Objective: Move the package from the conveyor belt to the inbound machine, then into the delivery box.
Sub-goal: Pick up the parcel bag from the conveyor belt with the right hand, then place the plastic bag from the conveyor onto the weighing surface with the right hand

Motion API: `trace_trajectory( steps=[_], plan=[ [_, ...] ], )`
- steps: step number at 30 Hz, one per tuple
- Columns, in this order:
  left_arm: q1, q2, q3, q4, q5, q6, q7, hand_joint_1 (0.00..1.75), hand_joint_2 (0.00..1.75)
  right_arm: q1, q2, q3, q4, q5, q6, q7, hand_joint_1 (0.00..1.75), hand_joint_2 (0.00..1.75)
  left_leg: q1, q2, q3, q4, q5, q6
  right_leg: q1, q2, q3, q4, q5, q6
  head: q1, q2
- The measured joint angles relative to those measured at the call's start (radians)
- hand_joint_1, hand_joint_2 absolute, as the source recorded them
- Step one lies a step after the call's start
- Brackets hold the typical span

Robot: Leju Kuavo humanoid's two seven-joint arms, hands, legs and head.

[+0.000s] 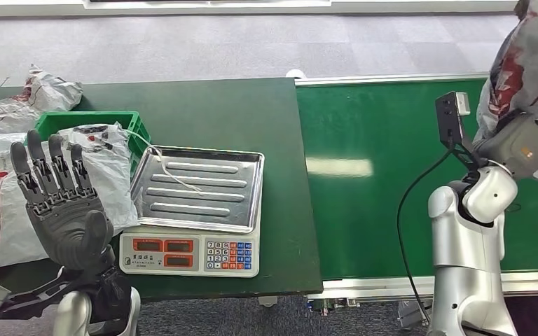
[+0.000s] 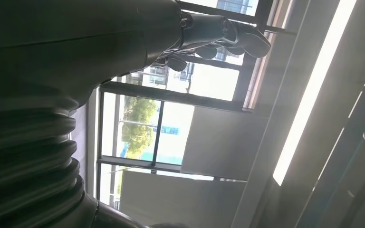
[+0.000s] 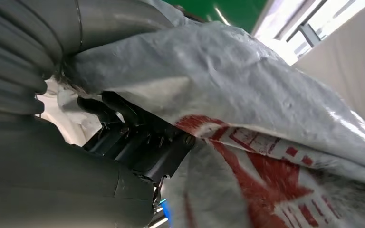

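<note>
Dark green worktop [image 1: 252, 112] is carrying the scale [image 1: 192, 253] nearest, its steel tray bare. Left hand [image 1: 59, 203] is hovering beside it, fingers spread, holding nothing. Further right, above the conveyor belt [image 1: 378, 140], the right hand [image 3: 138, 137] is gripping the grey package [image 1: 529, 63] from beneath, lifted clear.

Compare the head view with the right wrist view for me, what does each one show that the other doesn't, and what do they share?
Head view alone: the open left hand raised over the green table, the scale with its empty metal tray, bagged parcels in the green bin, and the bare stretch of conveyor belt.

Right wrist view alone: the right hand's dark fingers curled into the bag's underside.

Both: the grey package with red print, held up by the right arm.
</note>
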Motion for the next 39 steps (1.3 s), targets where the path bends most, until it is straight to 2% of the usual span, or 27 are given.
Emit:
trace_trajectory(
  steps=[7, 11, 13, 16, 18, 20, 26, 30, 33, 39],
  plan=[
    [-0.011, 0.005, -0.016, 0.025, 0.006, 0.003, -0.008, 0.00, 1.75, -0.035, 0.001, 0.000, 0.014, 0.001, -0.025, -0.003, 1.75, 1.75, 0.000, 0.000, 0.000, 0.000, 0.000, 0.000, 0.000, 0.000, 0.000, 0.000, 0.000, 0.000, 0.000, 0.000],
    [-0.014, 0.009, -0.023, 0.036, 0.014, 0.007, -0.010, 0.00, 1.75, -0.041, 0.001, 0.000, 0.027, -0.009, -0.004, -0.014, 1.75, 1.75, 0.000, 0.000, -0.001, 0.000, 0.000, 0.000, 0.000, 0.000, 0.000, 0.000, 0.000, 0.000, 0.000, 0.000],
    [-0.014, 0.012, -0.024, 0.040, 0.014, 0.012, -0.016, 0.00, 1.75, -0.058, 0.008, 0.001, 0.049, -0.063, 0.070, -0.063, 1.75, 1.75, 0.000, 0.000, -0.006, 0.000, -0.001, 0.000, 0.000, 0.000, 0.000, 0.000, 0.000, 0.000, 0.000, 0.000],
    [-0.017, 0.018, -0.024, 0.049, 0.011, 0.008, -0.028, 0.00, 1.75, -0.116, 0.037, 0.027, 0.135, -0.195, 0.289, -0.229, 1.75, 1.75, 0.001, 0.006, -0.009, -0.001, -0.001, 0.000, 0.000, 0.004, -0.001, 0.000, 0.000, 0.000, 0.000, 0.000],
    [-0.026, 0.021, -0.024, 0.061, 0.006, -0.007, -0.031, 0.00, 1.75, -0.157, 0.070, 0.086, 0.214, -0.245, 0.395, -0.340, 1.75, 1.75, 0.001, 0.009, -0.006, -0.001, -0.001, -0.001, 0.000, 0.007, -0.001, 0.000, 0.001, -0.001, 0.000, 0.000],
    [-0.038, 0.022, -0.024, 0.079, 0.002, -0.018, -0.033, 0.00, 1.75, -0.190, 0.111, 0.161, 0.280, -0.266, 0.453, -0.422, 1.75, 1.75, 0.002, 0.007, -0.002, -0.001, 0.001, -0.003, 0.002, 0.006, -0.002, 0.000, 0.001, -0.002, 0.000, 0.000],
    [-0.064, 0.025, -0.025, 0.129, 0.001, -0.024, -0.033, 0.00, 1.75, -0.254, 0.252, 0.377, 0.399, -0.330, 0.595, -0.577, 1.75, 1.75, 0.005, 0.004, -0.001, -0.001, 0.002, -0.005, 0.005, 0.004, -0.003, 0.001, 0.000, -0.004, 0.000, 0.000],
    [-0.070, 0.026, -0.025, 0.148, 0.002, -0.027, -0.034, 0.00, 1.75, -0.274, 0.303, 0.475, 0.428, -0.378, 0.633, -0.602, 1.75, 1.75, 0.006, 0.000, -0.002, -0.001, 0.002, -0.005, 0.006, 0.000, -0.003, 0.001, -0.001, -0.006, 0.000, 0.000],
    [-0.069, 0.028, -0.025, 0.154, 0.003, -0.021, -0.034, 0.00, 1.75, -0.280, 0.320, 0.549, 0.433, -0.449, 0.668, -0.622, 1.75, 1.75, 0.005, 0.000, -0.002, -0.001, 0.002, -0.005, 0.005, 0.000, -0.003, 0.001, -0.001, -0.006, 0.000, 0.000],
    [-0.065, 0.032, -0.025, 0.154, 0.004, -0.013, -0.034, 0.00, 1.75, -0.283, 0.342, 0.702, 0.431, -0.557, 0.686, -0.594, 1.75, 1.75, 0.005, -0.002, -0.003, -0.001, 0.002, -0.005, 0.004, -0.001, -0.003, 0.001, 0.000, -0.006, 0.000, 0.000]
  ],
)
